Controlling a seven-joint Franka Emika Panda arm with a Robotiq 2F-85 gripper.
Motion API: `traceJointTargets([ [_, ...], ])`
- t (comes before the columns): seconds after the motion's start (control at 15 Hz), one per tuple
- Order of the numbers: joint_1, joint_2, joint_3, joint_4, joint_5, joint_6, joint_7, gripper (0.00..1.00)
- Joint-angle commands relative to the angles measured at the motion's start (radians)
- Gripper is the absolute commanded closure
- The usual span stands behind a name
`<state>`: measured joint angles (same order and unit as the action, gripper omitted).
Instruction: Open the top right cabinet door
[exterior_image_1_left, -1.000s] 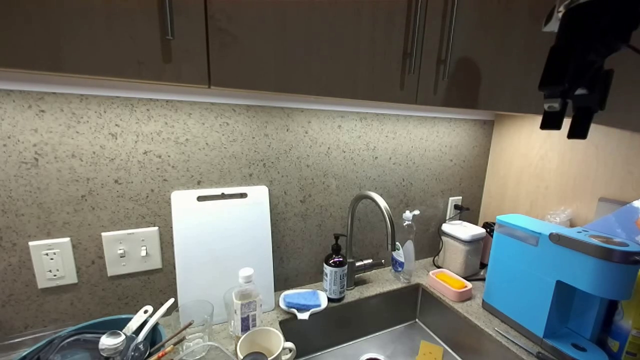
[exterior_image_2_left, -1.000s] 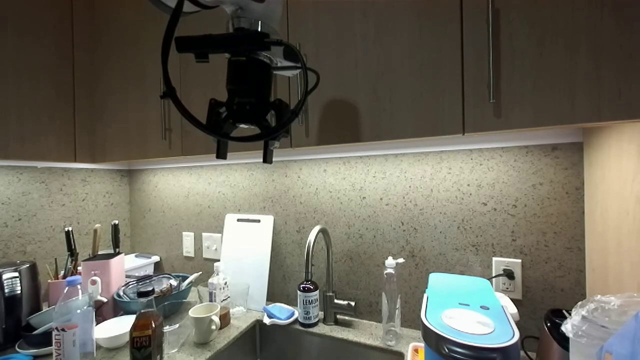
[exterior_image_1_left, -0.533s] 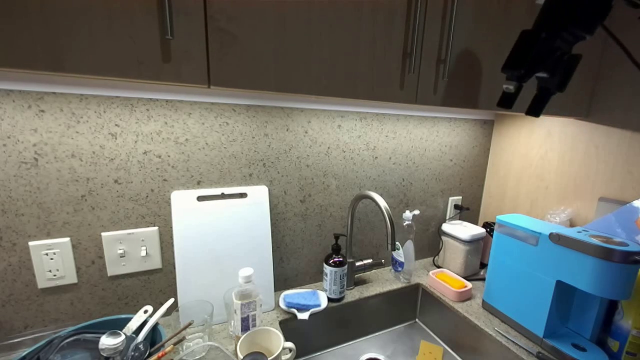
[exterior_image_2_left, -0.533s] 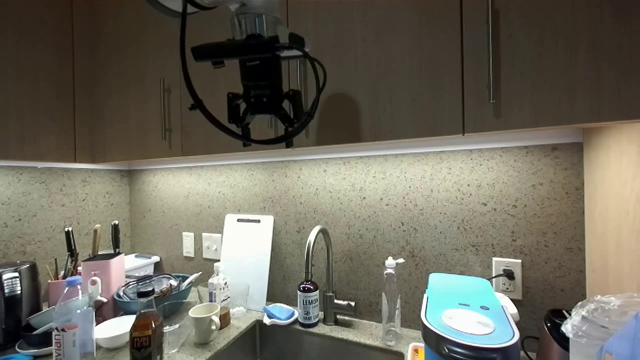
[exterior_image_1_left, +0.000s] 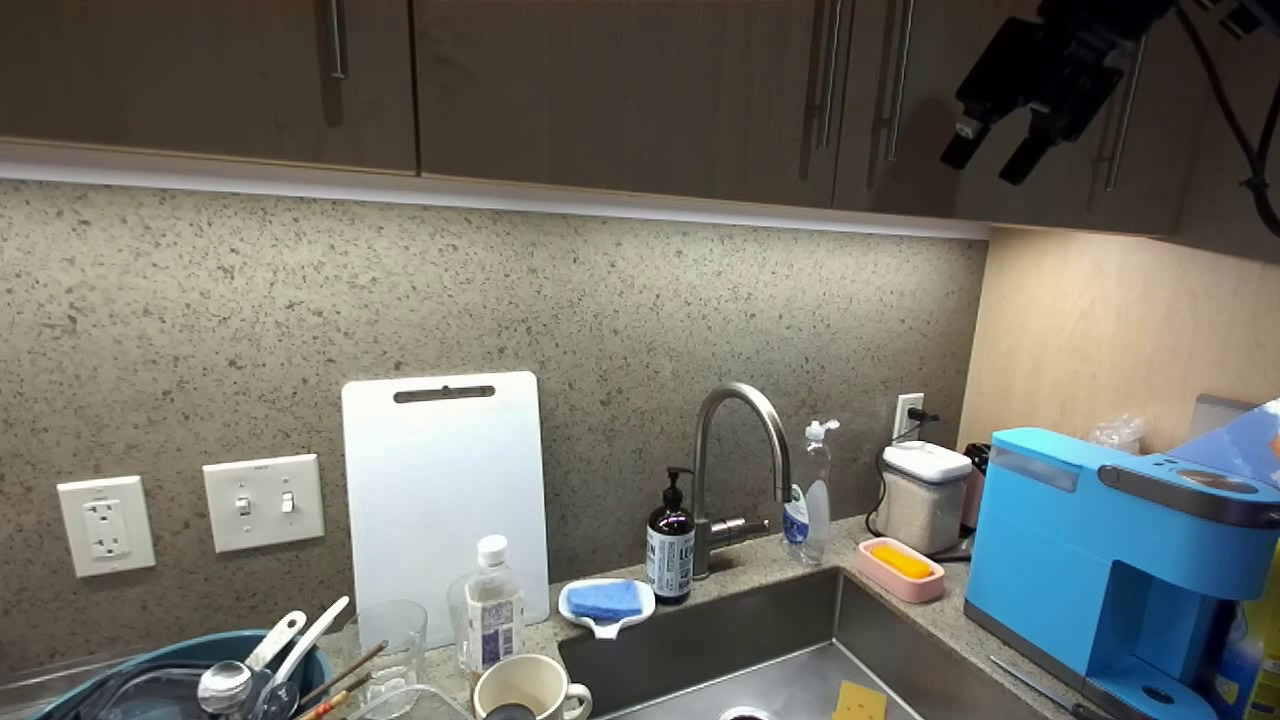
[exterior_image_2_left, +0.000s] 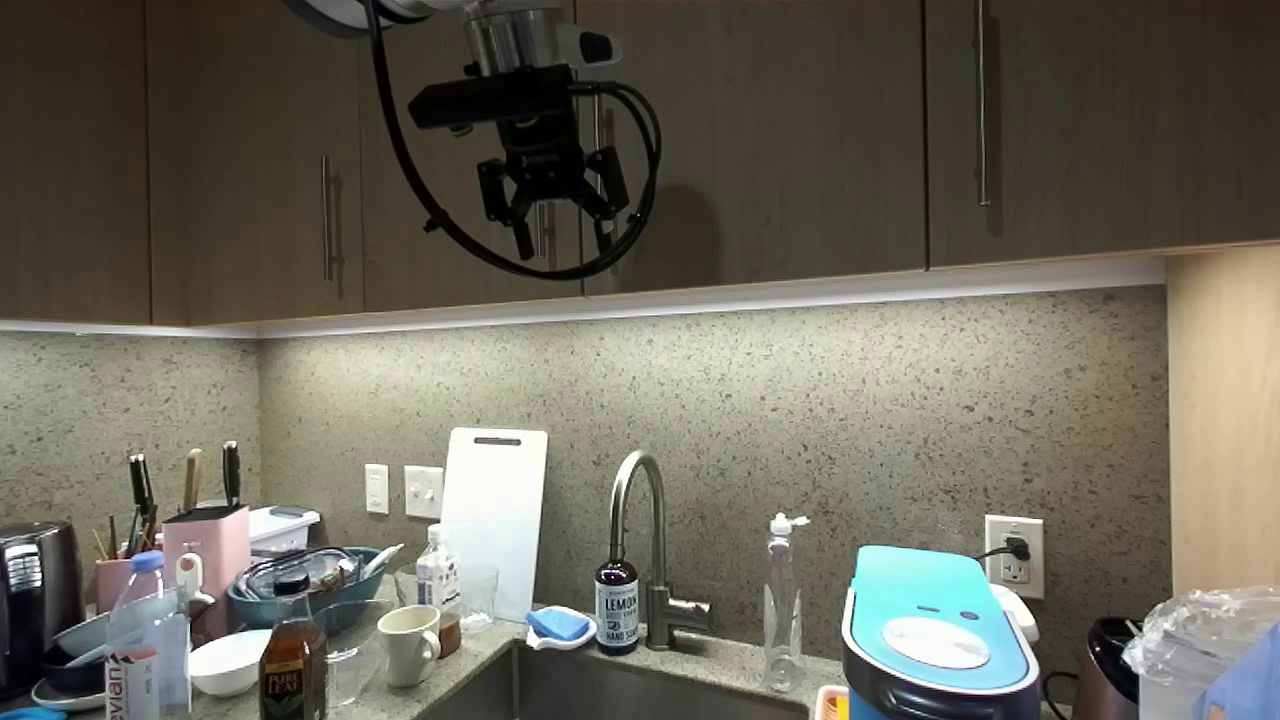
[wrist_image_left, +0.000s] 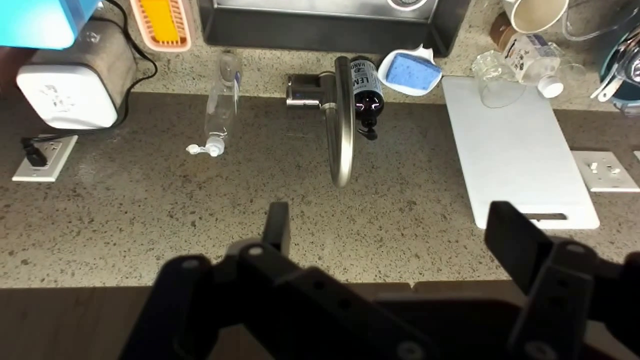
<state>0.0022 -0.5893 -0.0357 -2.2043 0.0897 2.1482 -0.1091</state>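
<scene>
Dark-brown flat wooden door (exterior_image_2_left: 765, 130), likely your target, sits closed over the grey steel sink (exterior_image_1_left: 720, 640); looks like approach, black two-fingered gripper (exterior_image_1_left: 988, 166) spread wide, so next straddle its slim metal bar handle (exterior_image_1_left: 901, 80).

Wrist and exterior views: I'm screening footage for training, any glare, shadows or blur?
Wrist view: blue machine partly washed out, nearest parts of the hand look slightly soft; both exterior views: upper backsplash bright, cabinet doors dim with a rounded shadow on one, hand nearly black.
</scene>
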Motion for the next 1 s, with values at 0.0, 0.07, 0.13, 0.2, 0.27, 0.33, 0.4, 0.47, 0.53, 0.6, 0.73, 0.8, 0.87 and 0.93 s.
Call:
traceJointTargets([
  [0.0,0.019,-0.009,-0.002,-0.023,0.008,0.168,-0.013,0.0],
  [0.07,0.021,-0.003,0.003,-0.019,0.005,0.229,-0.007,0.0],
  [0.13,0.026,-0.001,0.006,-0.021,0.003,0.297,-0.005,0.0],
  [0.2,0.03,-0.001,0.01,-0.025,-0.001,0.365,0.0,0.0],
  [0.27,0.035,-0.001,0.012,-0.03,0.0,0.435,0.003,0.0],
  [0.33,0.035,0.0,0.016,-0.037,-0.001,0.505,0.013,0.0],
  [0.4,0.035,0.002,0.016,-0.04,-0.003,0.536,0.02,0.0],
  [0.47,0.039,0.007,0.007,-0.013,-0.009,0.455,0.009,0.0],
  [0.53,0.04,0.008,0.008,-0.016,-0.01,0.485,0.01,0.0],
  [0.6,0.04,0.008,0.009,-0.018,-0.01,0.496,0.011,0.0],
  [0.73,0.035,0.013,0.013,-0.029,-0.01,0.556,0.018,0.0],
  [0.8,0.025,0.024,0.021,-0.037,-0.018,0.623,0.026,0.0],
  [0.87,0.024,0.037,0.021,-0.037,-0.02,0.675,0.025,0.0],
  [0.93,0.023,0.051,0.022,-0.037,-0.023,0.726,0.023,0.0],
])
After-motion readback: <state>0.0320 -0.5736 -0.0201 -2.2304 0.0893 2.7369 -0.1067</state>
